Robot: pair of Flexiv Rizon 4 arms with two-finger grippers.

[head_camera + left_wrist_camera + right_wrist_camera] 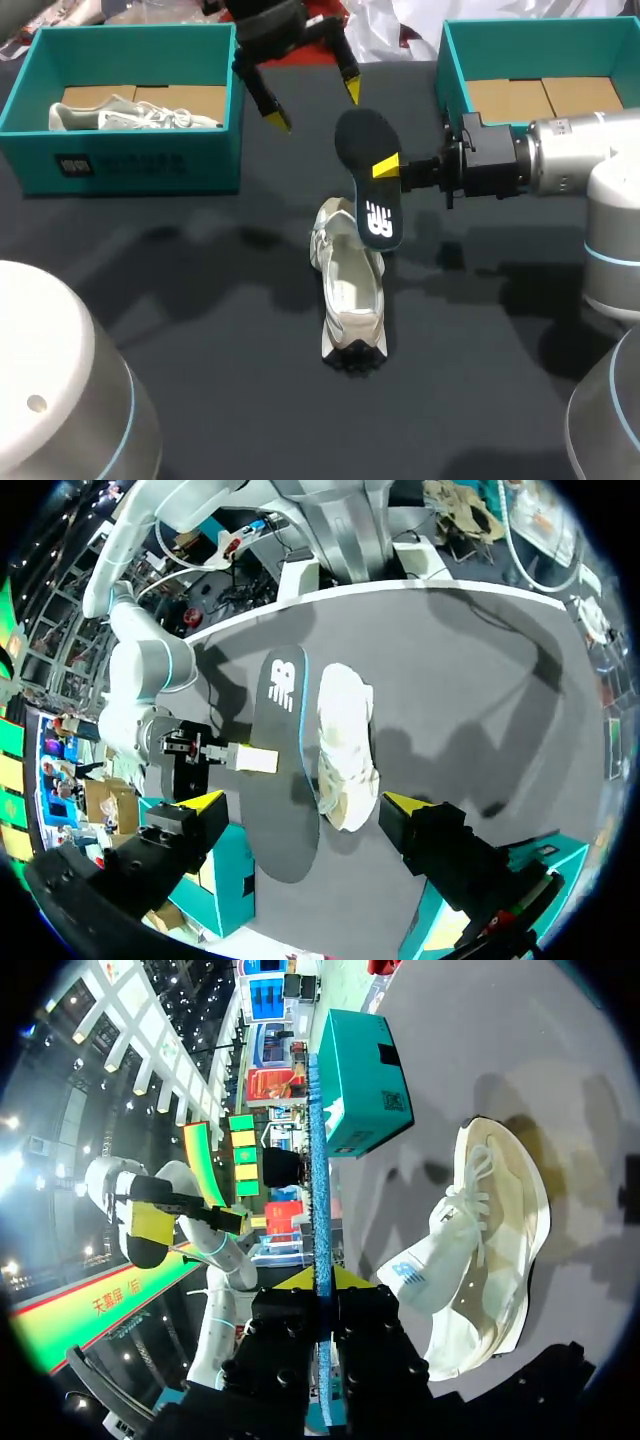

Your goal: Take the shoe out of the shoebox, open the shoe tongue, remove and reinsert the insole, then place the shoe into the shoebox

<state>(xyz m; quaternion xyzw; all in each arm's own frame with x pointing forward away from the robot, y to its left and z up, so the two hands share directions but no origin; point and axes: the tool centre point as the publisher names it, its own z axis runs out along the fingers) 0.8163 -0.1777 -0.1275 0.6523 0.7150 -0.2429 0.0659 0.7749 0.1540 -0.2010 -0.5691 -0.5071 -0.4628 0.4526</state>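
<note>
A white sneaker [350,290] lies on the dark table, toe toward the back edge and tongue pulled up. Just above its toe my right gripper [385,167] is shut on a dark insole [368,190] with a white logo, holding it roughly flat. In the right wrist view the insole [320,1150] shows as a thin blue edge between the shut fingers of my right gripper [320,1282], with the sneaker [480,1250] beside it. My left gripper [315,105] hangs open behind the insole, holding nothing. In its own view my left gripper [305,802] looks down on the insole [285,770] and the sneaker [345,745].
A teal shoebox [130,165] at the back left holds a second white shoe [130,115]. Another teal shoebox [450,70] at the back right shows only its cardboard floor. White paper lies behind the boxes.
</note>
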